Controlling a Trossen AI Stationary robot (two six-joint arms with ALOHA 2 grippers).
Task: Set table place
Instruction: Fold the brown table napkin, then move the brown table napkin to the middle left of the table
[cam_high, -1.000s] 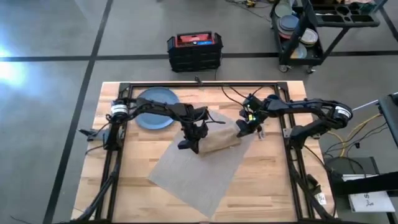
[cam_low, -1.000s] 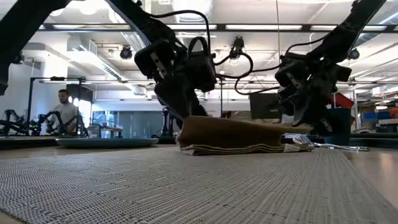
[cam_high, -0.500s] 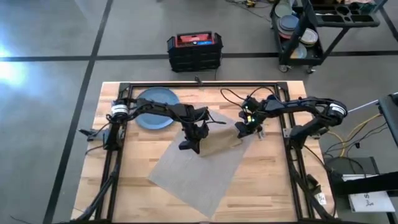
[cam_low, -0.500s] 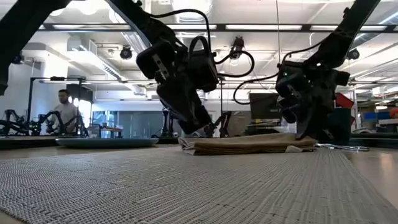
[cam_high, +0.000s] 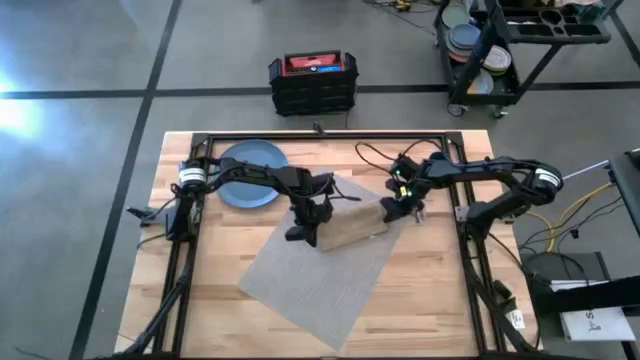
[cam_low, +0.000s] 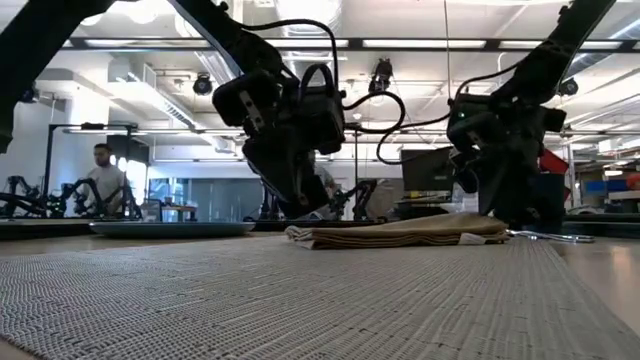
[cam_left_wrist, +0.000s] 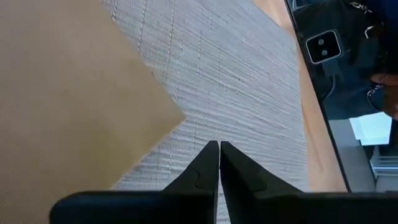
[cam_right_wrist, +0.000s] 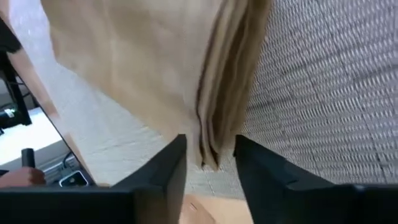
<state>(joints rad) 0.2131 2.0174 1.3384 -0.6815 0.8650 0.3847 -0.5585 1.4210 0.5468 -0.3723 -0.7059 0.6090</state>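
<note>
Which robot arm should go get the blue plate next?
Probably the left. Its left gripper sits shut, empty, and nearer the blue plate; the right gripper straddles the napkin edge.

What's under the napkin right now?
The tan napkin lies on the grey placemat, its right end near the mat's edge. Anything beneath its folds is hidden.

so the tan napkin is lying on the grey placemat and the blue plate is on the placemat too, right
Not quite. The tan napkin does lie on the grey placemat, but the blue plate is not on it. The high view shows the plate on the bare wooden table, near the far left corner, apart from the placemat.
</note>
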